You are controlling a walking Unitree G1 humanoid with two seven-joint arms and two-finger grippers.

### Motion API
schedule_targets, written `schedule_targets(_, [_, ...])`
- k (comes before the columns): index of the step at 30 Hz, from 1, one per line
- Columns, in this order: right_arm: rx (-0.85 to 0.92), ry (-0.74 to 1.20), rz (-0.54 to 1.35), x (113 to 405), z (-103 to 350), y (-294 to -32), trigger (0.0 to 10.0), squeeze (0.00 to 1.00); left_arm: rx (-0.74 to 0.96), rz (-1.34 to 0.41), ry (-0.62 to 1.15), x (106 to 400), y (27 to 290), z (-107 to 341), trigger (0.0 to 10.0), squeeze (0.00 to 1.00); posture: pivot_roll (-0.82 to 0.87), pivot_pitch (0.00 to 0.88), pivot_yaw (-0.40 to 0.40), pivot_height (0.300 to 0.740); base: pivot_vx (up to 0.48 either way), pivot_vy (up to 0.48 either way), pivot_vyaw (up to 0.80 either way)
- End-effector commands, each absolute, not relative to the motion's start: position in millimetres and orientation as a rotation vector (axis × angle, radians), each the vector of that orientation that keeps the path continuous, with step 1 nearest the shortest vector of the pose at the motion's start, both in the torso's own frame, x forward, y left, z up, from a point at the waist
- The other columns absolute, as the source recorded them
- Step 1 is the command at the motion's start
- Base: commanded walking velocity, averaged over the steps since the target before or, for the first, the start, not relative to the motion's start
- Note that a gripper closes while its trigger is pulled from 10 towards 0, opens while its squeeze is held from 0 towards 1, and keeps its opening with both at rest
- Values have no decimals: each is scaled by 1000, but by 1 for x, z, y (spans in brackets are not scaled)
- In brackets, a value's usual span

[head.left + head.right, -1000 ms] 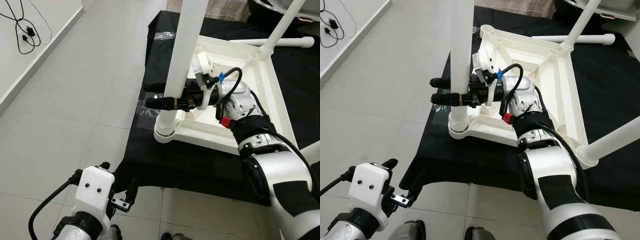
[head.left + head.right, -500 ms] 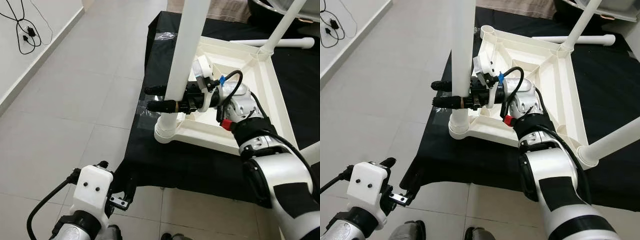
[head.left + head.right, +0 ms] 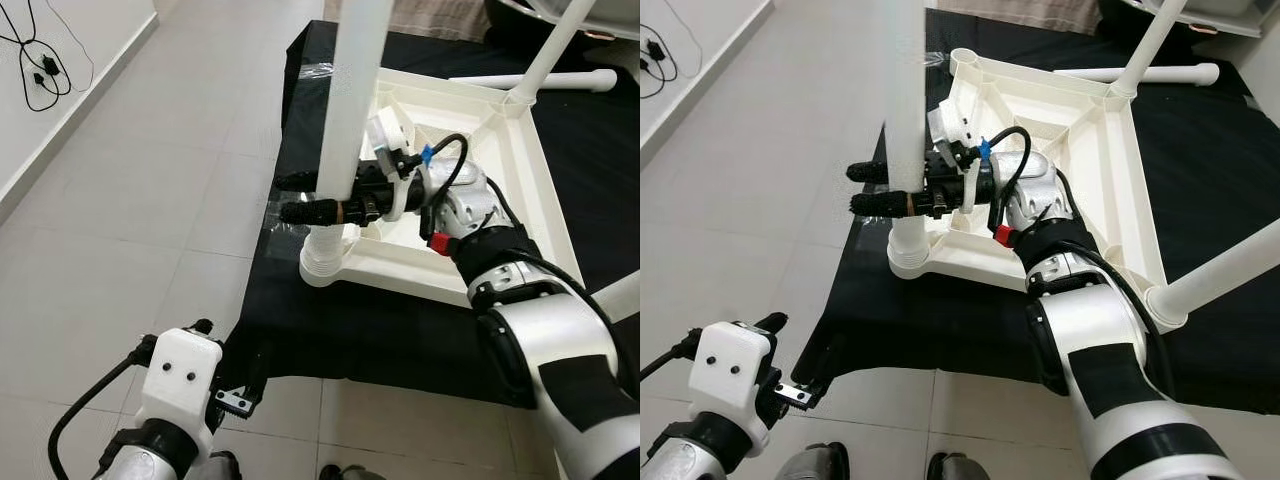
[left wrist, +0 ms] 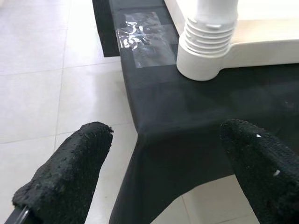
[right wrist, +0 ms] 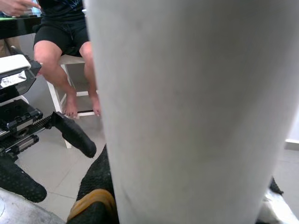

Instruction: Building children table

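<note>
We see the white children's table [image 3: 480, 160] lying upside down on a black cloth [image 3: 400, 330] spread over a worktop above the tiled floor [image 3: 150, 180]. Its underside frame faces up, and white legs rise from the corners. The near-left leg [image 3: 345, 120] stands upright in its ribbed socket [image 3: 325, 262] at the near-left corner of the frame. Our right gripper [image 3: 318, 198] reaches in from the right, over the frame, and its two black fingers are pinching that leg just above the socket, one finger on each side of the tube. In the right wrist view the leg [image 5: 196, 107] is seen very close, with a seated person's bare legs [image 5: 60, 70] beyond it. Another leg [image 3: 545, 55] rises at the far-right corner, and a further white tube [image 3: 530, 82] lies on the cloth beyond the table. Our left gripper [image 4: 159, 168] hangs low at the near-left, off the cloth's edge, its fingers spread wide and empty.
</note>
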State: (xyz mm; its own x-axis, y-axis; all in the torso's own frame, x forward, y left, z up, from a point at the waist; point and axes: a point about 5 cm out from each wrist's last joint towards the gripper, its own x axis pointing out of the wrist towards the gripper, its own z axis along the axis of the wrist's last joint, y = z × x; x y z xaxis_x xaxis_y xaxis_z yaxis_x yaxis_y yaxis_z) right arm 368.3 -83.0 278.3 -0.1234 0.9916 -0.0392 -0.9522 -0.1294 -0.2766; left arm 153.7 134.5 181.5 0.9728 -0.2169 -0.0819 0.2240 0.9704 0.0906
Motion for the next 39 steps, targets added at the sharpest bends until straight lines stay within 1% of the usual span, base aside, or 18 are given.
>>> schedule_targets(1, [-219, -138, 1742, 365, 255, -74, 10000, 0, 106, -227, 96, 151, 135, 180, 10000, 0, 233, 258, -135, 740, 0, 0, 0])
schedule_targets(7, [-170, -172, 1706, 366, 253, -80, 10000, 0, 110, -223, 98, 150, 136, 180, 10000, 0, 231, 259, -137, 740, 0, 0, 0])
schedule_targets(8, [-148, -182, 1666, 368, 251, -83, 10000, 0, 108, -224, 99, 150, 136, 179, 10000, 0, 224, 254, -131, 740, 0, 0, 0])
schedule_targets(9, [-148, -182, 1666, 368, 251, -83, 10000, 0, 108, -224, 99, 150, 136, 179, 10000, 0, 224, 254, -131, 740, 0, 0, 0])
schedule_targets(10, [-137, -186, 1630, 369, 250, -86, 10000, 0, 107, -225, 99, 151, 136, 179, 10000, 0, 224, 254, -131, 740, 0, 0, 0])
schedule_targets(11, [-115, -176, 1534, 373, 247, -90, 10000, 0, 106, -230, 99, 152, 135, 178, 10000, 0, 212, 244, -127, 740, 0, 0, 0])
schedule_targets(12, [-115, -176, 1534, 373, 247, -90, 10000, 0, 106, -230, 99, 152, 135, 178, 10000, 0, 212, 244, -127, 740, 0, 0, 0])
schedule_targets(13, [-93, -179, 1476, 376, 246, -92, 10000, 0, 104, -234, 96, 153, 134, 178, 10000, 0, 205, 239, -124, 740, 0, 0, 0])
schedule_targets(19, [-75, -191, 1371, 378, 243, -96, 10000, 0, 100, -246, 83, 158, 132, 178, 10000, 0, 189, 224, -125, 740, 0, 0, 0])
schedule_targets(25, [-109, -259, 1250, 371, 238, -96, 10000, 0, 102, -248, 65, 164, 131, 178, 10000, 0, 175, 207, -127, 740, 0, 0, 0])
schedule_targets(29, [-183, -217, 1157, 370, 231, -90, 10000, 0, 101, -249, 63, 166, 131, 177, 10000, 0, 158, 201, -128, 740, 0, 0, 0])
schedule_targets(31, [-194, -211, 1140, 371, 230, -89, 10000, 0, 101, -250, 62, 166, 131, 177, 10000, 0, 158, 201, -128, 740, 0, 0, 0])
schedule_targets(32, [-194, -184, 1084, 373, 229, -85, 10000, 0, 100, -251, 61, 167, 130, 177, 10000, 0, 158, 201, -128, 740, 0, 0, 0])
schedule_targets(33, [-194, -184, 1084, 373, 229, -85, 10000, 0, 100, -251, 61, 167, 130, 177, 10000, 0, 158, 201, -128, 740, 0, 0, 0])
schedule_targets(34, [-211, -149, 1021, 375, 228, -82, 10000, 0, 98, -249, 59, 168, 130, 177, 10000, 0, 153, 203, -132, 740, 0, 0, 0])
schedule_targets(38, [-189, -88, 950, 378, 225, -81, 10000, 0, 97, -247, 58, 169, 130, 177, 10000, 0, 154, 206, -137, 740, 0, 0, 0])
schedule_targets(39, [-160, -63, 894, 380, 225, -81, 10000, 0, 97, -246, 58, 169, 130, 177, 10000, 0, 154, 206, -137, 740, 0, 0, 0])
